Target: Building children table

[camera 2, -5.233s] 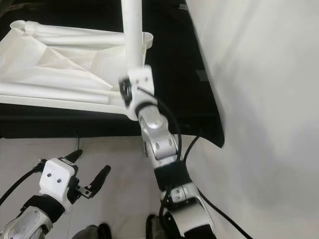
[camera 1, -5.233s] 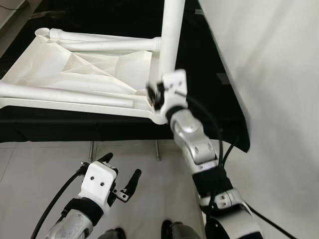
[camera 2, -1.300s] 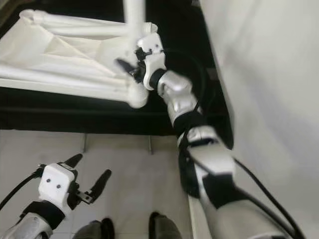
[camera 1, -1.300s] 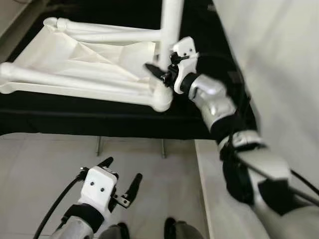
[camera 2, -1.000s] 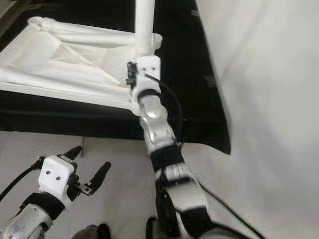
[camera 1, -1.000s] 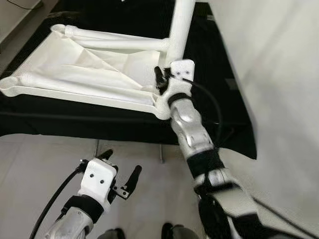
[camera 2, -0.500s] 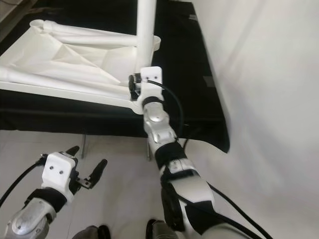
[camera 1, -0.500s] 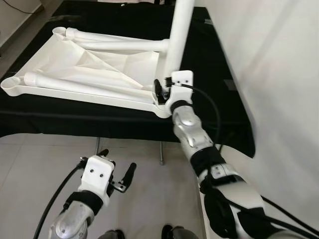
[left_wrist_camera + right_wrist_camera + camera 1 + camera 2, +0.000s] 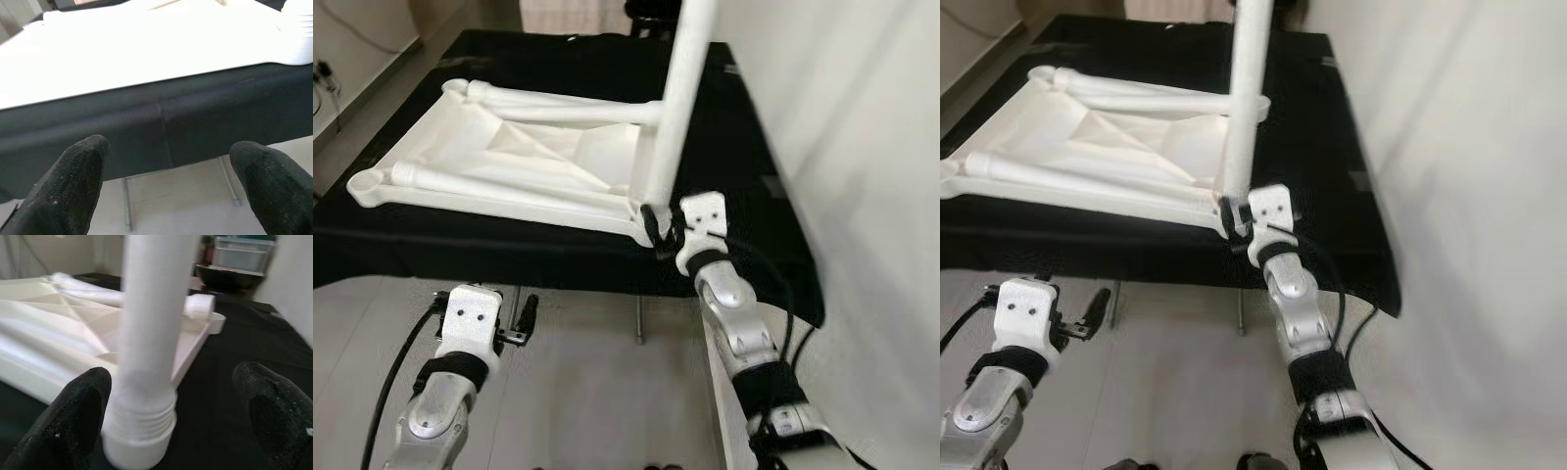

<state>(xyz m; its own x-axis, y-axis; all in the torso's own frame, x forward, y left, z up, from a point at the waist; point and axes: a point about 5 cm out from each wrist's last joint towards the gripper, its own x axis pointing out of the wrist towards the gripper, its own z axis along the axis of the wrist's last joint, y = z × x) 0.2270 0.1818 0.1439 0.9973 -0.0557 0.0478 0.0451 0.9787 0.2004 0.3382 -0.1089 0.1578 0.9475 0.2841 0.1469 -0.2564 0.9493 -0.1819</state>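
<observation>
A white children's table top (image 9: 524, 162) lies upside down on a black-covered table (image 9: 509, 257). One white leg (image 9: 677, 108) stands upright in its near right corner socket. Three more legs (image 9: 558, 110) lie flat across the underside. My right gripper (image 9: 658, 227) is at the base of the upright leg (image 9: 151, 333), open, with one finger (image 9: 68, 421) close beside the threaded foot and the other well apart. My left gripper (image 9: 168, 183) is open in front of the table's front edge, holding nothing.
A white wall or panel (image 9: 862, 196) runs close along the right side of the table and my right arm. Pale tiled floor (image 9: 587, 392) lies in front. Metal table legs (image 9: 128, 205) show under the black cloth.
The view has tilted up and back, so more of the table shows. My right gripper stays at the upright leg's base. My left gripper has lifted slightly toward the table edge.
</observation>
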